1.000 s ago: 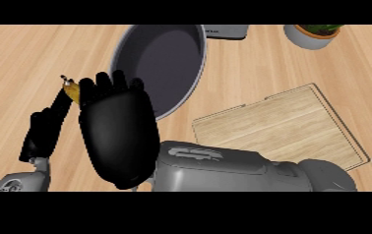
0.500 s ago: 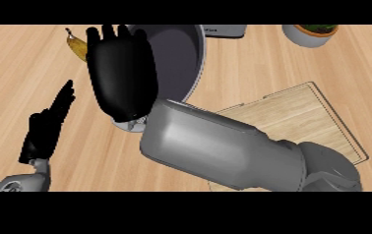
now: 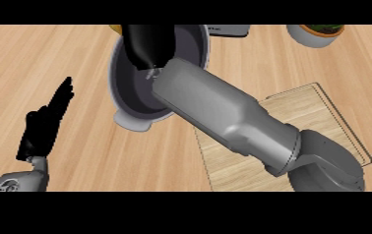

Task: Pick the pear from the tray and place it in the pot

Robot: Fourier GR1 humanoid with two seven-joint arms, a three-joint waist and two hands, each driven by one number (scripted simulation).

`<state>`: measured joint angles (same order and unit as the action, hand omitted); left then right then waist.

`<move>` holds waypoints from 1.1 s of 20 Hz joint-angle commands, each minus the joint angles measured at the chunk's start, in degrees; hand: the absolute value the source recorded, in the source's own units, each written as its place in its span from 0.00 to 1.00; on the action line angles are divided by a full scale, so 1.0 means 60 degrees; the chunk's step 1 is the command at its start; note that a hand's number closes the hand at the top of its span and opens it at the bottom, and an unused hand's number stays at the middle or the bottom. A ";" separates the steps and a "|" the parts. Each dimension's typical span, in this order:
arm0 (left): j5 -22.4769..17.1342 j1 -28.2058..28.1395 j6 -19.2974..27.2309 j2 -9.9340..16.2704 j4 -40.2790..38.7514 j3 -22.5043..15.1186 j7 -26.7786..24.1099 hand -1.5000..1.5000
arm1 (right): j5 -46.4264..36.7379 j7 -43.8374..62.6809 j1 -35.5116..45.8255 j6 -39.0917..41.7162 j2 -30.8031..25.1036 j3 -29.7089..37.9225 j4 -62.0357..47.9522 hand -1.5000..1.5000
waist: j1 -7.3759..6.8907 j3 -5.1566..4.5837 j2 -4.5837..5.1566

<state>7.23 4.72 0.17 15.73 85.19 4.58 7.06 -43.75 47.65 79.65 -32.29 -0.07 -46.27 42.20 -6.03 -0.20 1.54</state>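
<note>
**Right hand over the pot**

Wooden counter point(image 3: 73, 56) fills the frame. Right hand point(image 3: 149, 43) sits over the grey pot point(image 3: 131, 100) at upper centre; its grasp cannot be told. Left hand point(image 3: 47, 122) rests at lower left, fingers straight. Pear hidden. Tray point(image 3: 320, 110) lies lower right.

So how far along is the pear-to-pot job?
Done: the visible part of the tray holds no pear. In hand: the right hand is over the pot; what it holds is hidden, though a yellow bit shows beside it. Left: no pear seen in the pot. The left hand rests open.
</note>
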 commanded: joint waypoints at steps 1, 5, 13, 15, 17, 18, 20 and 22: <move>0.0019 -0.0331 -0.0086 -0.0049 0.0329 -0.0137 -0.0165 0.50 | 0.0175 -0.0658 0.0195 -0.0270 0.0011 -0.0093 -0.1638 1.00 | -0.0222 -0.0004 0.0052; 0.0066 0.0421 -0.0014 -0.0042 0.0318 -0.0147 0.0451 0.50 | 0.1503 -0.1592 0.0054 -0.0839 0.0011 0.0760 -0.1720 0.00 | -0.0224 0.0017 0.0161; -0.0072 0.0546 -0.0219 -0.0037 0.0332 -0.0149 0.0352 0.50 | 0.3131 -0.3336 -0.0296 -0.1324 0.0011 0.1186 -0.1787 0.00 | -0.0500 0.0011 0.0192; 0.0080 0.0187 -0.0043 -0.0226 0.0233 -0.0257 0.0144 0.50 | 0.3374 -0.3711 0.0031 -0.1300 0.0011 0.1524 -0.2202 0.00 | -0.0377 0.0010 0.0163; 0.0156 0.0403 0.0020 -0.0255 0.0211 -0.0298 0.0281 0.50 | 0.3586 -0.4118 0.0086 -0.1946 0.0011 0.1622 -0.1873 0.00 | -0.0428 0.0015 0.0171; 0.0177 0.0294 -0.0008 -0.0243 0.0353 -0.0353 0.0323 0.50 | 0.3660 -0.4629 -0.0221 -0.2726 0.0011 0.1807 -0.1617 0.00 | -0.0473 0.0032 0.0203; 0.0124 0.0438 0.0027 -0.0254 -0.0005 -0.0214 0.0145 0.50 | 0.4085 -0.5156 -0.0284 -0.3537 0.0011 0.2114 -0.0899 0.00 | -0.0349 0.0029 0.0202; 0.0128 0.0133 -0.0038 -0.0244 0.0360 -0.0311 0.0254 0.50 | 0.4698 -0.5608 -0.0240 -0.3783 0.0011 0.2620 -0.0548 0.00 | -0.0402 0.0043 0.0128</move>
<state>8.11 6.50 0.08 14.30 86.71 2.76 8.44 -20.10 19.34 78.53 -49.72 -0.01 -34.15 35.38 -8.60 -0.01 2.61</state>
